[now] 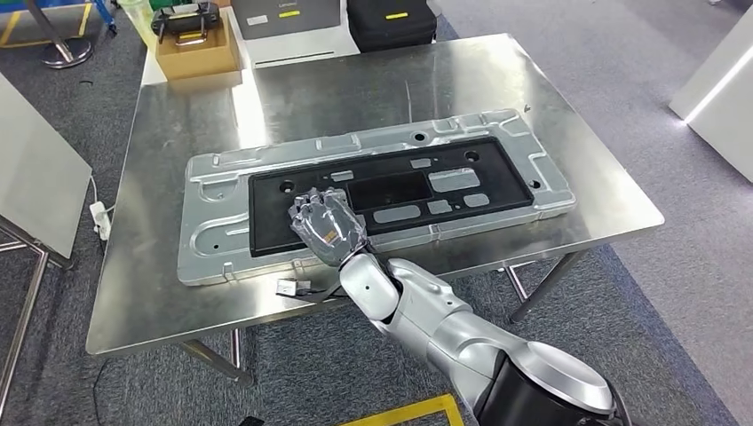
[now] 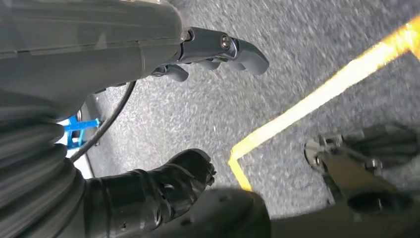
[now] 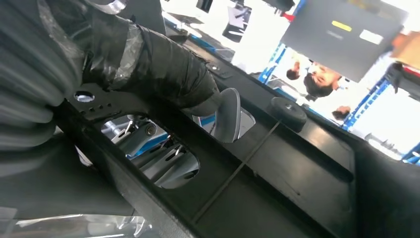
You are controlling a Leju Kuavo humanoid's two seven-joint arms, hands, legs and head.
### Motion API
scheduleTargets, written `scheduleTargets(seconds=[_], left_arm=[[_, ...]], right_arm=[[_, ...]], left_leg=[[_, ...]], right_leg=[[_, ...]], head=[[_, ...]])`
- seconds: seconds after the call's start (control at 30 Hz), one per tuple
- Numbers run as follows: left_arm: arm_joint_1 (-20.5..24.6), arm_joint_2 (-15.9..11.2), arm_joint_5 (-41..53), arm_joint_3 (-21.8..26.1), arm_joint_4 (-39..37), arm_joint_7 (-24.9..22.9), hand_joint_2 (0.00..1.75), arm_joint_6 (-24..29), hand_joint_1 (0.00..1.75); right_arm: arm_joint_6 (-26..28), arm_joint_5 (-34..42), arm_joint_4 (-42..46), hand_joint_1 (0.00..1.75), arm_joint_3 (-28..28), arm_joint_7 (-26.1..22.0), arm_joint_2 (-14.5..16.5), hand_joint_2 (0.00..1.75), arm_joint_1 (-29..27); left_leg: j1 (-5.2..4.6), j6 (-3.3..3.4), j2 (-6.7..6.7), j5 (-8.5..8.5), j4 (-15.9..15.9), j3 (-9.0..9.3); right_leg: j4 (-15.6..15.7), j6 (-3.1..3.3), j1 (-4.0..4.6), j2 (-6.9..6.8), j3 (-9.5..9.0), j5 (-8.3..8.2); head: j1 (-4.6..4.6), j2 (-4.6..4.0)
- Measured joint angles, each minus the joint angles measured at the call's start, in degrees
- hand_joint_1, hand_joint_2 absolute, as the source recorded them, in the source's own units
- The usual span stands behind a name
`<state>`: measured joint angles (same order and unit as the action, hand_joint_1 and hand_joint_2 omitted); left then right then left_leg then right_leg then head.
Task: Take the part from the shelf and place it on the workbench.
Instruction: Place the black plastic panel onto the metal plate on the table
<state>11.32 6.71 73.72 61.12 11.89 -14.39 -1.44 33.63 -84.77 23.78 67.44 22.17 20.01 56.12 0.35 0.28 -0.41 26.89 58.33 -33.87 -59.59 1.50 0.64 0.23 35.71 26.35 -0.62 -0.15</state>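
The black plastic part (image 1: 497, 173), a long frame with several cut-outs, is held up above a silver metal tray (image 1: 213, 177) on the steel workbench (image 1: 178, 293). My right hand (image 1: 327, 226) is at the part's near edge, left of its middle, back of the hand up. In the right wrist view the thumb (image 3: 168, 69) lies under the part (image 3: 297, 163), and the fingers (image 3: 148, 148) show above it through the cut-outs, so the hand grips it. My left hand (image 2: 163, 54) hangs over the floor with its fingers apart and nothing in it.
At the bench's far edge stand a cardboard box (image 1: 195, 53) with a controller, a grey case (image 1: 284, 18) and a black case (image 1: 391, 22). A small connector with a cable (image 1: 293, 286) lies near the front edge. Yellow tape (image 2: 317, 99) marks the carpet.
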Motion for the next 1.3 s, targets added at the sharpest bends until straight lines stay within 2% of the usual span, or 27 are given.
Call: scheduleTargets(seconds=[0.07,0.1,0.13,0.2,0.23,0.27,0.3,0.37,0.4,0.43,0.5,0.57,0.63,0.7,0.73,0.77,0.8,0.83,0.87,0.9,0.93,0.97,1.1,1.13,1.2,1.27,1.3], left_arm=[[0.1,0.0,0.0,0.0,0.0,0.0,1.75,0.0,0.0],[0.1,0.0,0.0,0.0,0.0,0.1,1.75,0.0,0.0],[0.2,0.0,0.0,0.0,0.0,0.1,1.75,0.1,0.0],[0.2,0.0,0.1,0.0,0.0,0.1,1.75,0.2,0.0],[0.2,0.0,0.1,0.0,0.0,0.1,1.75,0.2,0.0],[0.2,0.0,0.2,0.0,0.0,0.1,1.75,0.2,0.0],[0.2,0.0,0.2,0.0,0.0,0.1,1.75,0.3,0.0],[0.2,0.0,0.2,0.0,0.0,0.1,1.75,0.3,0.0],[0.2,0.0,0.2,0.0,0.0,0.1,1.75,0.4,0.0],[0.3,0.0,0.2,0.0,0.0,0.1,1.75,0.4,0.0],[0.7,-0.1,0.2,0.0,0.0,0.2,1.75,0.4,0.0],[0.9,-0.1,0.2,0.0,0.0,0.2,1.75,0.5,0.0],[1.0,-0.2,0.2,0.0,0.0,0.2,1.75,0.5,0.0],[1.2,-0.2,0.2,-0.1,0.0,0.2,1.75,0.6,0.0],[1.2,-0.2,0.2,-0.1,0.0,0.2,1.75,0.6,0.0],[1.2,-0.2,0.2,-0.1,0.0,0.2,1.75,0.6,0.0],[1.2,-0.2,0.2,-0.1,0.0,0.2,1.75,0.6,0.0],[1.2,-0.2,0.2,-0.1,0.0,0.2,1.75,0.6,0.0],[1.1,-0.2,0.2,-0.1,0.0,0.2,1.75,0.6,0.0],[1.1,-0.2,0.2,-0.1,0.0,0.2,1.75,0.6,0.0],[1.2,-0.1,0.2,-0.1,0.0,0.2,1.75,0.6,0.0],[1.2,-0.1,0.2,-0.1,0.0,0.3,1.75,0.6,0.0],[1.2,-0.2,0.4,-0.1,0.0,1.3,1.75,0.6,0.0],[1.3,-0.2,0.5,-0.1,0.0,1.7,1.75,0.5,0.0],[1.3,-0.3,0.6,-0.1,0.0,2.7,1.75,0.2,0.0],[1.1,-0.4,0.6,-0.1,0.0,3.8,1.75,-0.1,0.0],[1.0,-0.5,0.6,-0.1,0.0,4.2,1.75,-0.1,0.0]], right_arm=[[0.0,0.0,-0.4,1.73,0.1,0.2,0.1,1.75,0.0],[0.0,0.0,-0.5,1.73,0.1,0.3,0.2,1.75,0.2],[-0.1,0.0,-0.6,1.73,0.1,0.5,0.3,1.75,0.3],[-0.1,-0.1,-0.8,1.73,0.1,0.7,0.4,1.75,0.6],[-0.2,-0.1,-1.0,1.73,0.2,0.8,0.4,1.75,0.6],[-0.2,-0.1,-1.1,1.73,0.2,0.8,0.4,1.75,0.6],[-0.3,-0.1,-1.3,1.73,0.2,0.9,0.4,1.75,0.6],[-0.4,-0.1,-1.5,1.73,0.2,0.9,0.4,1.75,0.6],[-0.5,-0.1,-1.5,1.73,0.2,0.9,0.4,1.75,0.8],[-0.6,-0.1,-1.6,1.73,0.2,0.9,0.5,1.75,0.9],[-0.8,-0.1,-1.7,1.73,0.2,0.9,0.5,1.75,1.2],[-0.8,-0.1,-1.7,1.73,0.2,0.9,0.6,1.75,1.3],[-0.8,-0.1,-1.7,1.73,0.2,0.9,0.6,1.75,1.6],[-0.9,-0.1,-1.8,1.73,0.2,0.9,0.5,1.75,1.8],[-0.9,-0.1,-1.9,1.73,0.2,0.9,0.5,1.75,1.8],[-1.0,-0.1,-2.0,1.73,0.2,0.9,0.4,1.75,1.6],[-1.0,-0.1,-2.1,1.73,0.2,0.9,0.4,1.75,1.5],[-1.1,-0.1,-2.1,1.73,0.2,0.9,0.4,1.75,1.5],[-1.1,-0.1,-2.2,1.73,0.2,0.9,0.4,1.75,1.5],[-1.1,-0.1,-2.2,1.73,0.2,0.9,0.4,1.75,1.6],[-1.1,-0.1,-2.2,1.73,0.2,0.9,0.4,1.75,1.8],[-1.1,-0.1,-2.2,1.73,0.2,0.9,0.4,1.75,1.8],[-3.5,0.8,-2.3,1.73,-0.2,-3.0,0.4,1.75,1.9],[-5.3,1.9,-2.3,1.73,-0.5,-5.3,0.4,1.75,1.9],[-12.2,6.7,-2.2,1.73,-1.3,-11.7,0.4,1.75,1.8],[-21.7,13.6,-2.2,0.86,-1.9,-18.3,0.4,0.87,1.4],[-25.7,16.8,-2.1,0.43,-2.1,-20.6,0.4,0.44,1.3]], left_leg=[[0.09,-0.65,0.18,0.59,0.4,0.72],[0.12,-0.93,0.26,1.15,1.9,0.34],[0.17,-1.16,0.32,2.03,4.6,-0.98],[0.24,-1.57,0.33,3.91,12.0,-5.88],[0.29,-1.72,0.33,4.03,14.7,-8.33],[0.33,-1.8,0.34,2.97,15.6,-9.96],[0.37,-1.81,0.34,0.72,14.3,-10.54],[0.36,-1.48,0.31,-5.38,7.2,-8.99],[0.19,-1.18,0.25,-7.43,4.1,-7.94],[0.03,-0.7,0.21,-8.19,1.9,-7.08],[-0.41,0.25,0.11,-7.32,1.0,-6.52],[-0.32,1.04,0.05,-6.59,0.4,-5.96],[-0.06,1.67,0.05,-6.14,-0.2,-5.1],[-0.08,2.06,0.07,-5.67,-0.3,-4.64],[-0.1,2.12,0.07,-5.44,-0.3,-4.49],[-0.12,2.11,0.05,-5.19,-0.1,-4.32],[-0.13,2.06,0.02,-4.91,0.0,-4.11],[-0.13,1.99,-0.02,-4.63,0.2,-3.9],[-0.12,1.86,-0.06,-4.34,0.4,-3.73],[-0.19,1.69,-0.09,-4.12,0.7,-3.65],[-0.24,1.46,-0.12,-4.01,0.8,-3.68],[-0.28,1.2,-0.13,-3.98,0.9,-3.75],[-0.21,-0.04,-0.07,-3.54,1.3,-3.98],[-0.16,-0.33,-0.03,-2.45,2.7,-4.55],[0.1,-0.88,0.02,1.04,8.9,-7.08],[0.42,-1.36,0.06,3.42,15.1,-9.71],[0.6,-1.56,0.08,3.2,15.7,-9.82]], right_leg=[[0.9,0.48,-0.24,0.05,-1.66,0.26],[1.4,0.68,-0.41,-0.02,-2.74,0.36],[1.7,0.84,-0.54,-0.13,-3.75,0.52],[1.9,1.01,-0.52,-0.22,-5.07,1.26],[1.9,1.02,-0.5,-0.15,-5.63,1.82],[1.9,0.99,-0.5,-0.03,-6.24,2.44],[1.9,0.92,-0.49,0.11,-6.98,3.11],[1.9,0.67,-0.51,0.32,-8.54,4.68],[1.8,0.38,-0.44,0.39,-9.1,5.43],[1.7,0.06,-0.44,0.45,-9.38,6.01],[1.9,-0.61,-0.49,0.48,-9.44,6.6],[2.0,-1.2,-0.52,0.4,-9.74,7.19],[-1.6,-1.69,-0.53,0.27,-8.05,8.97],[-9.6,-1.93,-0.73,0.18,-2.91,11.45],[-13.2,-2.0,-0.8,0.17,-0.09,12.05],[-15.1,-2.03,-0.85,0.17,2.02,11.58],[-15.0,-1.99,-0.88,0.16,3.15,9.9],[-12.9,-1.89,-0.89,0.15,3.21,7.35],[-9.1,-1.69,-0.86,0.13,2.43,4.29],[-5.5,-1.46,-0.73,0.13,1.45,2.06],[-2.8,-1.24,-0.61,0.12,0.66,0.65],[-1.1,-1.03,-0.47,0.15,0.2,-0.02],[0.0,0.04,-0.6,0.27,-0.27,-0.58],[0.4,0.33,-0.78,0.2,-0.48,-0.79],[0.6,0.59,-0.91,0.0,-0.7,-0.93],[0.6,0.6,-0.91,-0.15,-0.7,-0.92],[0.5,0.6,-0.94,-0.16,-0.69,-0.91]], head=[[0.01,0.0],[0.01,0.0],[0.01,0.0],[0.03,0.0],[0.02,0.0],[0.03,0.0],[0.03,0.0],[0.0,0.0],[-0.02,0.0],[-0.02,0.0],[-0.02,0.0],[-0.03,0.01],[-0.09,0.01],[-0.15,0.0],[-0.16,0.0],[-0.16,0.0],[-0.17,0.0],[-0.17,0.0],[-0.19,0.0],[-0.17,0.0],[-0.17,0.0],[-0.17,0.0],[-0.17,0.0],[-0.16,0.0],[-0.14,0.0],[-0.14,0.0],[-0.14,0.0]])
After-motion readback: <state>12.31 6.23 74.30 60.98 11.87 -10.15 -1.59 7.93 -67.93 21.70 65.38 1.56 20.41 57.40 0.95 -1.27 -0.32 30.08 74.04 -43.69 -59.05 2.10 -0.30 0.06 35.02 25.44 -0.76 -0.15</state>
